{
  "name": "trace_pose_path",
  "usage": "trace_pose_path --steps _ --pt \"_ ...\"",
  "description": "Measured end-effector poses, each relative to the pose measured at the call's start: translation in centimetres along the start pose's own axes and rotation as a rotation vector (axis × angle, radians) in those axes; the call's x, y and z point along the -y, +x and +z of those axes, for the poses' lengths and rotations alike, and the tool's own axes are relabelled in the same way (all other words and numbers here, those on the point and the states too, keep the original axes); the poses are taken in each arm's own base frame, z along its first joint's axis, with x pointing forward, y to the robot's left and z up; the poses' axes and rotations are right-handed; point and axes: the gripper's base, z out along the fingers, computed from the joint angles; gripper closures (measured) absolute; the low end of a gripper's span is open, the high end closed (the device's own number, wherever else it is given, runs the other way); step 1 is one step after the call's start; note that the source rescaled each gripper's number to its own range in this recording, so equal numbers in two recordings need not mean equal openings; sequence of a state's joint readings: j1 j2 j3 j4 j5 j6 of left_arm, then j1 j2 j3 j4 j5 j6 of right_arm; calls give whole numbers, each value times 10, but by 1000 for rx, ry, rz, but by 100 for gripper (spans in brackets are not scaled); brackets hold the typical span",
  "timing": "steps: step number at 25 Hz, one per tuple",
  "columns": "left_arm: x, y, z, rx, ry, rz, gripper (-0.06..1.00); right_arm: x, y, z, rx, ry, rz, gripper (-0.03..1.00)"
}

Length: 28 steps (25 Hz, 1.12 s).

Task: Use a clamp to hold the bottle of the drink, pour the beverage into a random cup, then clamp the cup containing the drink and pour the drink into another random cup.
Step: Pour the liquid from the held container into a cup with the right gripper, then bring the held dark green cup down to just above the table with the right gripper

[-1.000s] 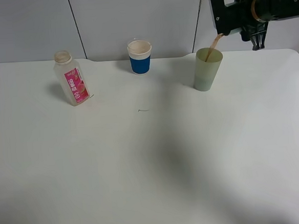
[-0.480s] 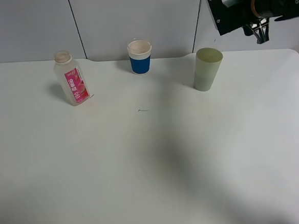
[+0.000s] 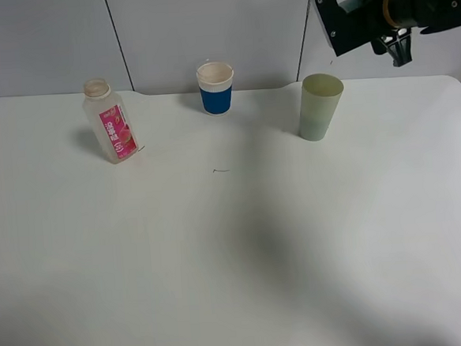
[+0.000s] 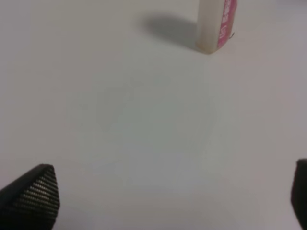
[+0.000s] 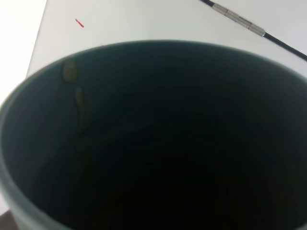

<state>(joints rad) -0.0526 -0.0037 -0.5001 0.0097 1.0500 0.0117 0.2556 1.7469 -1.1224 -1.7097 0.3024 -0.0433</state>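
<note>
A white bench [image 3: 236, 260] seen from a high camera holds three things in a row near its far edge. On the left stands the bottle [image 3: 111, 122], clear plastic with a pink-and-white label, uncapped and upright. In the middle, a blue cup with a white rim [image 3: 216, 88] sits apart from the rest. On the right stands the tall pale green cup [image 3: 319, 106], upright, with a lighter band showing in its lower part, which may be liquid.

Above and just behind the green cup, the robot's right hand [image 3: 338, 19] hangs in the air at the top right of the view. Its wrist camera is filled by the dark inside of the teal cup [image 5: 153, 139], so the right hand is closed on that cup. A few droplets cling to the inner wall; no pool of drink is visible, though the depths are too dark to be sure. No stream is falling.

The left hand [image 4: 168, 191] is over bare bench with its fingers [image 4: 33, 194] spread wide, holding nothing; the bottle's base shows well ahead of it.

By these signs the second pour looks finished or nearly so. The likely next move is to bring the teal cup upright, lower it to a free spot on the bench clear of the green cup, and release it gently.
</note>
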Motion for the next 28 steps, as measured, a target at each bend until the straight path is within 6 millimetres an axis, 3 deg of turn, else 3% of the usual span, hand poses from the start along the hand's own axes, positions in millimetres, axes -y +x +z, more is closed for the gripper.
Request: trace_pose_path --steps 5,16,22,28 --pt "0 0 0 0 0 0 1 -1 0 0 -2 -11 250 96" --pt "0 0 0 0 0 0 1 -5 -5 -2 19 -90 1100 96" --pt "0 0 0 0 0 0 1 12 -20 -16 256 -171 1507 96" --pt "0 0 0 0 0 0 1 30 -45 -31 596 -310 1735 96"
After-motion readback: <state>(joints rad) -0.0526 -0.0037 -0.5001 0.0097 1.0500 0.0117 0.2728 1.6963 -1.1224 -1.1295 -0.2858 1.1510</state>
